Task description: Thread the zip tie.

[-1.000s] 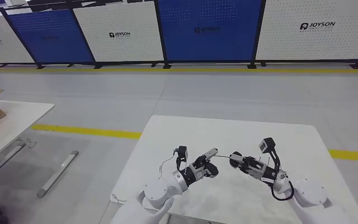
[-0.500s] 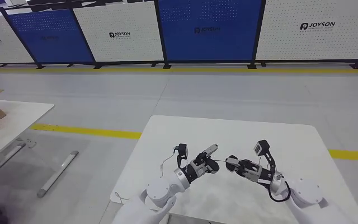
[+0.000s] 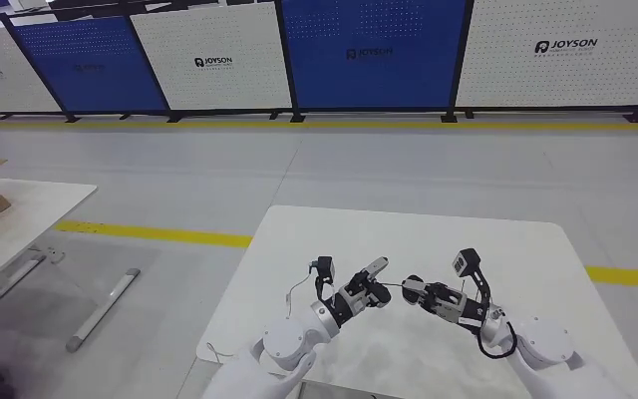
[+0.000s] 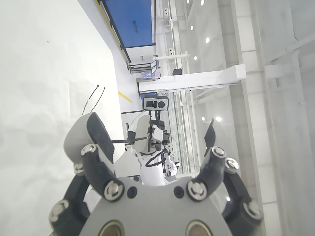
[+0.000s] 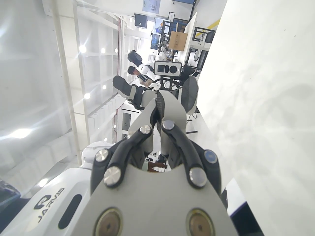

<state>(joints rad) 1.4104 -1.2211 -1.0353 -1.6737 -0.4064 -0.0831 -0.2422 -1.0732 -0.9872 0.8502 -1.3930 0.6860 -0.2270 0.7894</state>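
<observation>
Black zip tie (image 4: 124, 140) is held above the counter (image 3: 419, 234). The right gripper (image 5: 157, 100) has its jaws pinched on it and points the free end at the left gripper (image 3: 382, 281), whose jaws are spread wide, likely to take the end for threading. Spare ties (image 4: 94, 96) lie on the counter.

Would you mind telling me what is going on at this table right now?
The robot is working on threading a zip tie, which it holds in the air above the white table. The right gripper is shut on one end and points the tie at the left gripper, which faces it with its jaws open. The tie's free end reaches one of the open fingers, but is not clamped there. Two spare zip ties lie on the table farther off.
</observation>
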